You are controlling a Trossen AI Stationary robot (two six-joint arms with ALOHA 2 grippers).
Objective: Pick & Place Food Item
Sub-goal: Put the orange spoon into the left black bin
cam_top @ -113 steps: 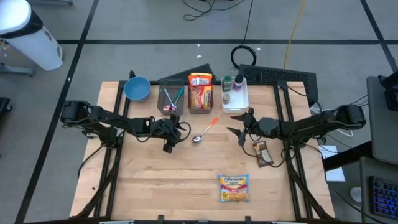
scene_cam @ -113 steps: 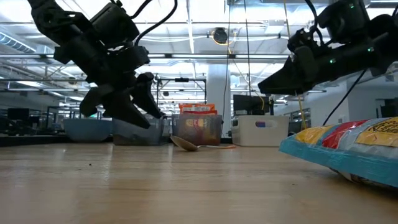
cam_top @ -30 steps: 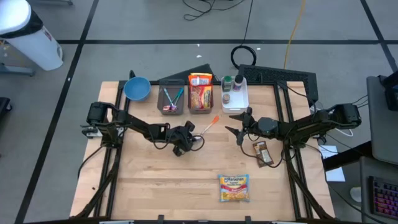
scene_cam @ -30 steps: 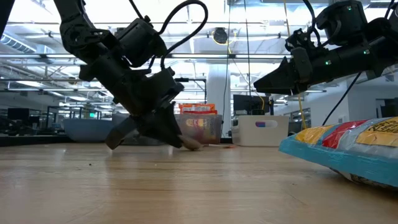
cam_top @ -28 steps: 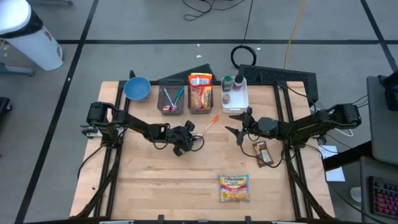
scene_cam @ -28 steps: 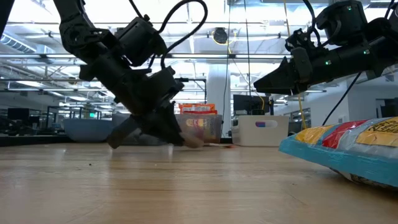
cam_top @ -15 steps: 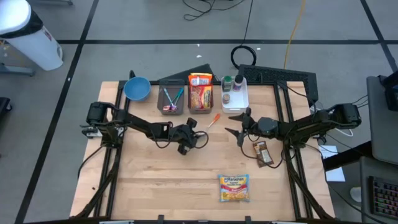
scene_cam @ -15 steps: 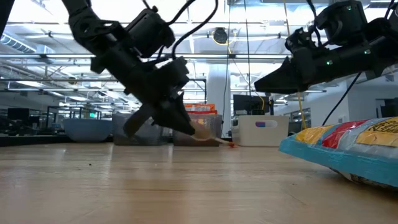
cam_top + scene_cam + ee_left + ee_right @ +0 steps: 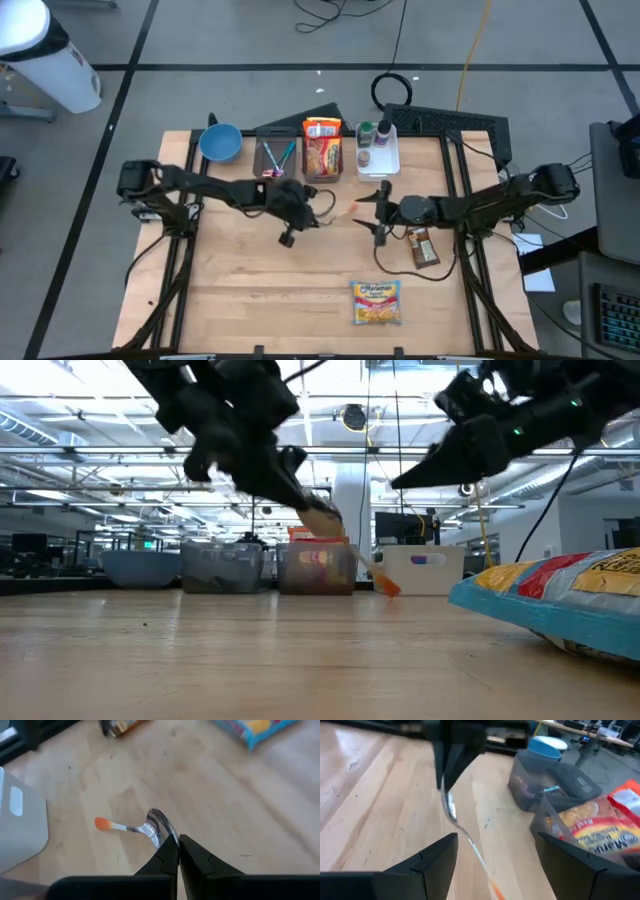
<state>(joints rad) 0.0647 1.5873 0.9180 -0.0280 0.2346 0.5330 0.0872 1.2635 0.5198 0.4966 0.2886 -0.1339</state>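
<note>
My left gripper [image 9: 177, 851] pinched tight on spoon [image 9: 152, 826], lifted off table [image 9: 250, 290]. My right gripper [image 9: 497, 847] wide open, empty, close by.

Both arms are matte black, jointed in slim segments, with black cables looping alongside. Each pincer, left [image 9: 176, 851] and right [image 9: 495, 857], has two dark, tapered, angular fingers.
</note>
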